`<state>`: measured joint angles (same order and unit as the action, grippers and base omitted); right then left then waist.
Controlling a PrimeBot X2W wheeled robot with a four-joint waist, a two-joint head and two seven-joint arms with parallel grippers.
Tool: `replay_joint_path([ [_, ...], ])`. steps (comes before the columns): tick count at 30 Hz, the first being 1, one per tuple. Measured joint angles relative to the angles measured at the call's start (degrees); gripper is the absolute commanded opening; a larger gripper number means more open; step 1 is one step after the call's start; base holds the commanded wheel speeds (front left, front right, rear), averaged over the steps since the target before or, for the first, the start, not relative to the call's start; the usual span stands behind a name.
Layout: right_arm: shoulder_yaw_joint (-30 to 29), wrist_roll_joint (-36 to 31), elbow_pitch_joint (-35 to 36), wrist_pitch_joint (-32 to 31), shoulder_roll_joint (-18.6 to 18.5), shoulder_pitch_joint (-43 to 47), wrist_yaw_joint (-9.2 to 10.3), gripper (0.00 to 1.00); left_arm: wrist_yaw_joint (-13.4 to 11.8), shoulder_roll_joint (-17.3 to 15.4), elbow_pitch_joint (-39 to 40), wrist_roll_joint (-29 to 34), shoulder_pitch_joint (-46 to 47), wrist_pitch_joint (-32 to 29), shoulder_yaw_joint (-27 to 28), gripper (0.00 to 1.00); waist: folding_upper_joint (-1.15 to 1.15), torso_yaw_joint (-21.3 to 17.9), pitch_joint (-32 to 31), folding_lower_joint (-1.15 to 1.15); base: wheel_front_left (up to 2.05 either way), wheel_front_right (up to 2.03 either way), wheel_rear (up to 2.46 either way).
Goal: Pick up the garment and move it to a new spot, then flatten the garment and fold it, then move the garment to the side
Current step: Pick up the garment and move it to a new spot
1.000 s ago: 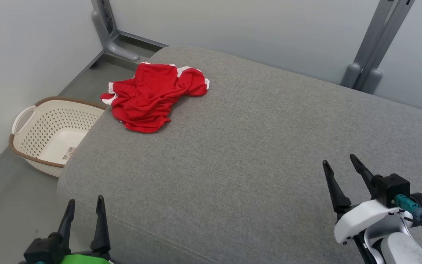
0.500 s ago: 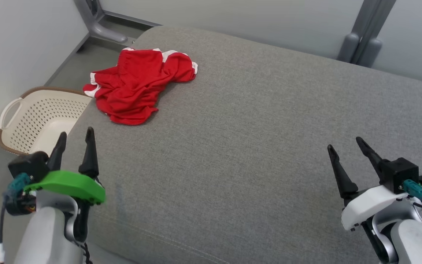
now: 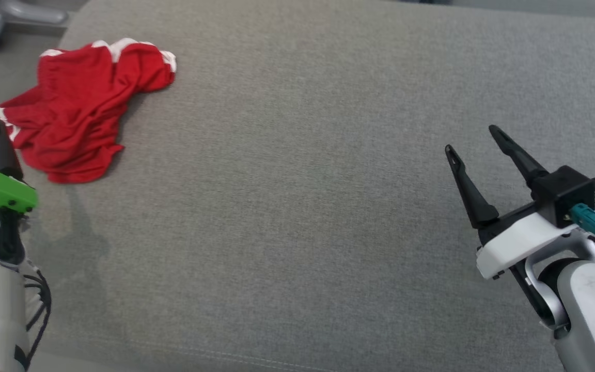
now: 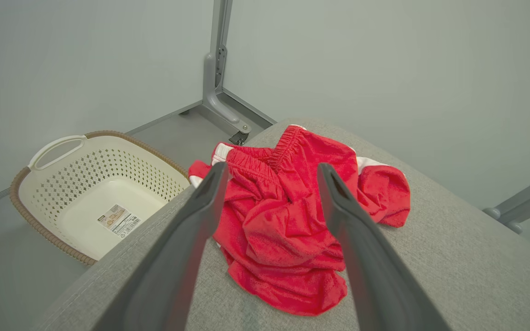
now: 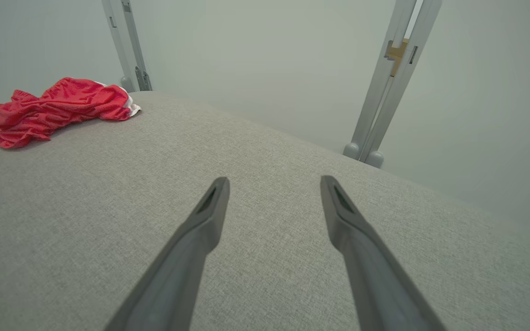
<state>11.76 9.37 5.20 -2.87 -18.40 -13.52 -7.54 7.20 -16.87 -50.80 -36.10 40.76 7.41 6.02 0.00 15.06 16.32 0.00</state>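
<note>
Free room: grey cushion [image 3: 297, 206] is bare fabric all the way from the red shorts [image 3: 75, 113] across to the right gripper [image 3: 470, 137], so there is a wide flat lane in the middle. Left gripper [image 4: 272, 166] has its fingers spread and a straight line to the shorts, with nothing between them.

Obstacles:
- Shorts are crumpled at the far-left corner, right at the cushion edge.
- Perforated laundry basket [image 4: 122, 168] sits on the floor just beside that edge, below cushion level.
- Metal post [image 4: 214, 69] stands behind that corner.
- Paired posts [image 5: 384, 92] stand behind the far edge.
- The wall is close behind both.
</note>
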Motion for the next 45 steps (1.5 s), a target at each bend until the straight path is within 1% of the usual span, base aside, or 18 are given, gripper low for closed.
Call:
replay_joint_path([
  [2,-0.9,-0.3,1.8,-0.7,-0.6,-0.1,0.0,1.0,-0.3,-1.4,-2.7,-1.1,2.4,-1.4,0.9,1.0,0.0,-1.6,2.2,0.0,0.0,0.0,0.0],
  [6,-2.6,-0.9,4.8,-1.6,-1.0,0.0,0.0,1.0,-1.9,-2.5,-7.7,-1.8,5.3,-5.6,1.1,1.0,0.0,-4.5,6.1,0.0,0.0,0.0,0.0],
  [9,-3.4,-0.9,6.0,-1.6,-0.8,0.1,0.0,1.0,-2.7,-3.0,-10.7,-2.6,6.8,-7.4,1.4,1.0,0.0,-6.6,8.4,0.01,0.0,0.0,0.0],
  [12,-3.5,-0.9,6.1,-1.6,-0.5,0.4,0.0,1.0,-3.0,-3.1,-13.2,-3.3,7.5,-8.6,1.8,1.0,0.0,-8.8,9.9,0.01,0.0,0.0,0.0],
  [13,-3.5,-0.9,6.1,-1.6,-0.4,0.4,0.0,1.0,-3.2,-3.2,-14.2,-3.4,7.6,-9.4,1.9,0.9,0.0,-9.4,10.2,0.01,0.0,0.0,0.0],
  [14,-3.6,-0.9,6.0,-1.5,-0.3,0.5,0.0,1.0,-3.3,-3.6,-14.9,-3.5,7.7,-10.1,1.7,0.0,0.0,-10.1,10.4,0.01,0.0,0.0,0.0],
  [17,-3.6,-0.9,5.1,-0.7,0.4,0.6,0.0,1.0,-2.7,-5.2,-16.1,-3.4,8.2,-11.1,1.4,0.0,0.0,-11.5,10.5,0.01,0.0,0.0,0.0],
  [21,-2.7,-0.4,3.1,0.7,1.9,0.6,0.0,1.0,-1.4,-7.0,-15.1,-1.9,8.5,-8.8,-0.7,0.0,0.0,-12.2,8.9,0.01,0.0,0.0,0.0],
  [26,-1.6,0.6,-1.7,3.6,4.2,0.6,0.0,1.0,-0.1,-10.6,-9.8,1.0,12.0,-6.0,-4.5,0.0,0.0,-12.4,5.3,0.0,0.0,0.0,0.0],
  [29,-1.6,1.1,-4.4,5.2,5.6,1.5,0.0,1.0,0.1,-11.6,-6.0,3.2,12.8,-5.1,-7.9,0.0,0.0,-12.2,2.4,0.0,0.0,0.0,0.0],
  [32,-1.8,1.2,-6.7,6.5,6.8,2.5,0.0,1.0,0.1,-11.2,-0.6,3.6,14.1,-5.6,-11.1,0.0,0.0,-11.9,-0.6,0.0,0.0,0.0,0.0],
  [34,-2.3,1.2,-7.6,7.3,7.3,3.0,0.0,1.0,0.1,-10.0,3.7,3.4,14.6,-6.5,-13.4,0.0,0.0,-11.9,-2.5,0.0,0.0,0.0,0.0],
  [36,-3.4,1.2,-8.5,8.0,7.8,3.6,0.0,1.0,0.1,-8.8,8.5,3.1,14.6,-8.8,-16.4,0.0,0.0,-11.8,-4.5,0.0,0.0,0.0,0.0],
  [40,-4.5,1.0,-9.5,8.5,8.6,5.0,0.0,1.0,0.1,-6.8,18.0,2.0,14.5,-12.0,-20.5,0.0,0.0,-12.1,-7.6,-0.01,0.0,0.0,0.0],
  [45,-4.4,0.6,-9.9,8.6,9.7,5.2,0.0,1.0,0.0,-3.2,28.0,1.7,12.5,-15.8,-24.8,0.0,0.0,-14.4,-10.0,-0.01,0.0,0.0,0.0],
])
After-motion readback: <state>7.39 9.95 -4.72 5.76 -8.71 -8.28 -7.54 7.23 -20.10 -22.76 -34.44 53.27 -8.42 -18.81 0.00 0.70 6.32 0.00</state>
